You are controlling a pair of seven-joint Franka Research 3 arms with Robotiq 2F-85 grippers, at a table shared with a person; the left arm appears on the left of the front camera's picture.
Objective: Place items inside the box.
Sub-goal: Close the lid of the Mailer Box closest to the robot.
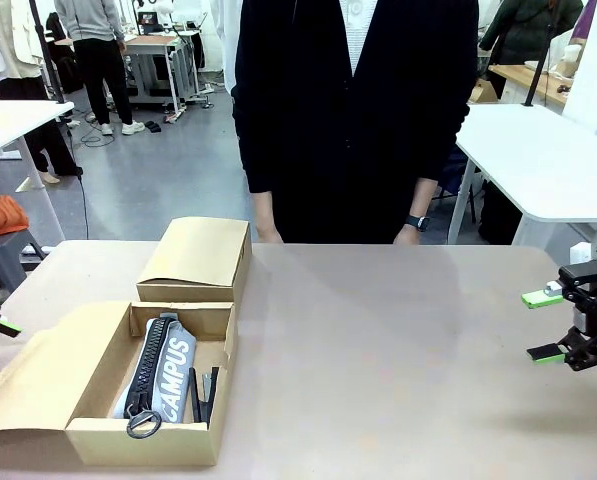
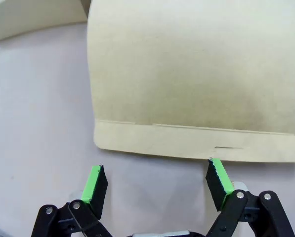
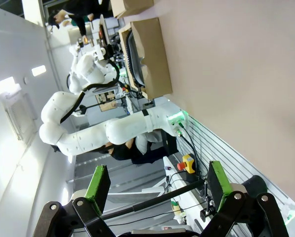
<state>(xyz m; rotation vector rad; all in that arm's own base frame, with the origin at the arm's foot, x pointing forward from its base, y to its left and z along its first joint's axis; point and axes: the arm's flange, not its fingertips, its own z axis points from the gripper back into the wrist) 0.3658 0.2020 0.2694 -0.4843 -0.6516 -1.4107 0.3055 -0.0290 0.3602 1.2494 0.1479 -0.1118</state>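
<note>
Grey CAMPUS pouch (image 1: pixel 164 378) in open box (image 1: pixel 98 438), long axis near-to-far, zip ring nearest robot; black stapler (image 1: pixel 205 396) alongside. Left gripper (image 2: pixel 157 184) and right gripper (image 1: pixel 546 325) jaws apart, empty.

Front view faces across the table (image 1: pixel 378 340); left wrist hovers close above the box (image 2: pixel 196 74) flap; right wrist views it sideways, far off.

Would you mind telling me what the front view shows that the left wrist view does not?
Front view alone: the grey CAMPUS pouch and a black stapler inside the open box, the person's hands at the far edge, and the open, empty right gripper.

Left wrist view alone: the left gripper's black linkage behind its fingers.

Both: the open left gripper, a box flap and the table.
</note>
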